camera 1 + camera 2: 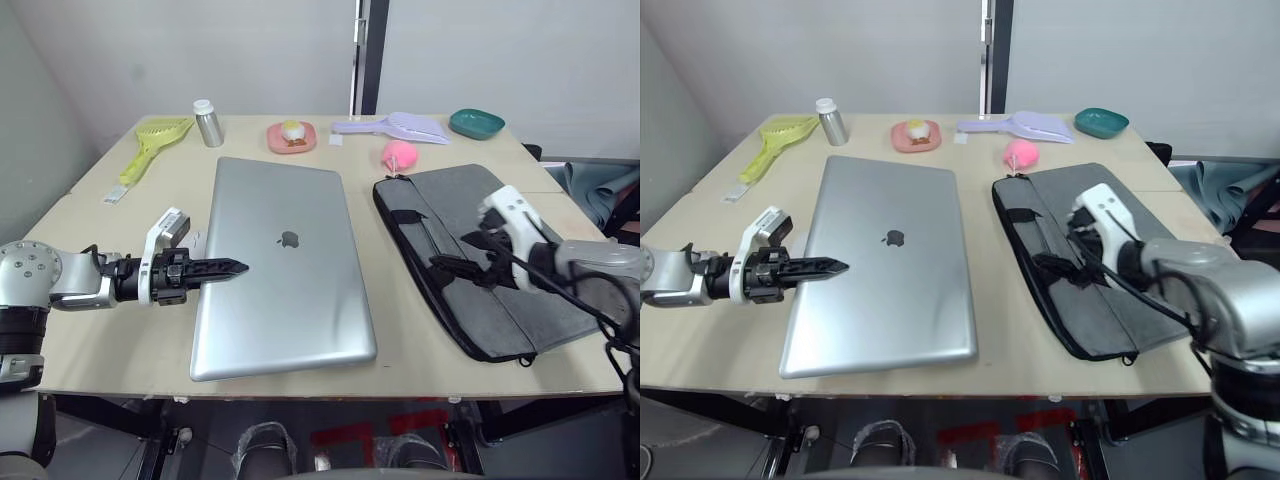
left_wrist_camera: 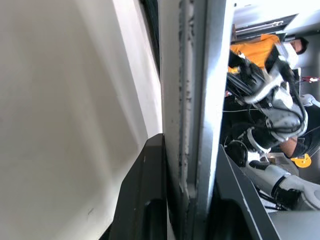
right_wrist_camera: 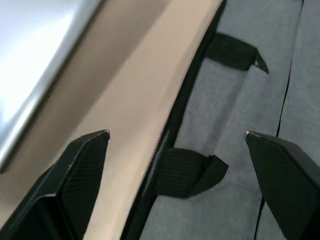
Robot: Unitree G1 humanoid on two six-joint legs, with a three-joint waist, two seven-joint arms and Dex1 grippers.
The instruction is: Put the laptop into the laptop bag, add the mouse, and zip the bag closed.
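place: robot test lab | signs: plain plywood table (image 1: pixel 420 375) with assorted props, bare grey walls (image 1: pixel 200 50), cabled robot gear behind

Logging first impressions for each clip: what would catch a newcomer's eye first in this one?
The big silver laptop is held up, closed, over the middle of the table, with the left gripper clamped on its left edge. To its right lies the grey laptop bag, and the right gripper hangs open over the bag's zipper edge and strap handles. A pink plush toy sits just beyond the bag.
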